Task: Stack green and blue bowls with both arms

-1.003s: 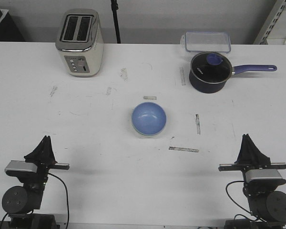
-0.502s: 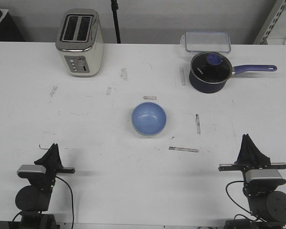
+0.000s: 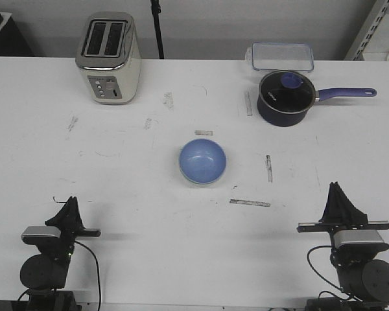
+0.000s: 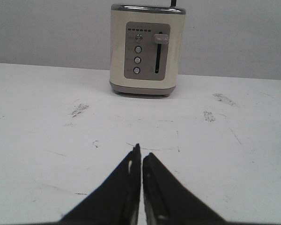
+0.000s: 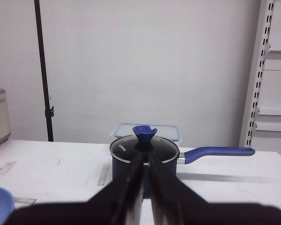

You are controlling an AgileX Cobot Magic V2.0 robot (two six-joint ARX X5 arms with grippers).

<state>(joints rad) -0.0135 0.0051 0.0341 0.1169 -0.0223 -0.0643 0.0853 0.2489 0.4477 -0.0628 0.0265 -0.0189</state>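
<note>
Our left pincer (image 3: 70, 205) sits at the near left of the desk (image 3: 129, 194), its jaws together and empty; in the left wrist view (image 4: 141, 159) the tips touch, pointing at the toaster (image 4: 147, 47) at 12 o'clock. Our right pincer (image 3: 336, 191) sits at the near right, jaws likewise together on nothing, aimed at the pan (image 5: 145, 159).

The blue bowl (image 3: 202, 161) rests mid-desk, at about 2 o'clock from the left pincer and 10 o'clock from the right, well apart from both. We see a pale rim under its near edge, but cannot tell whether that is the green bowl nested below. We judge the stack may be done; if not, we should part one pincer, approach the rim from above, and pinch the wall squarely so the bowl stays level.
</note>
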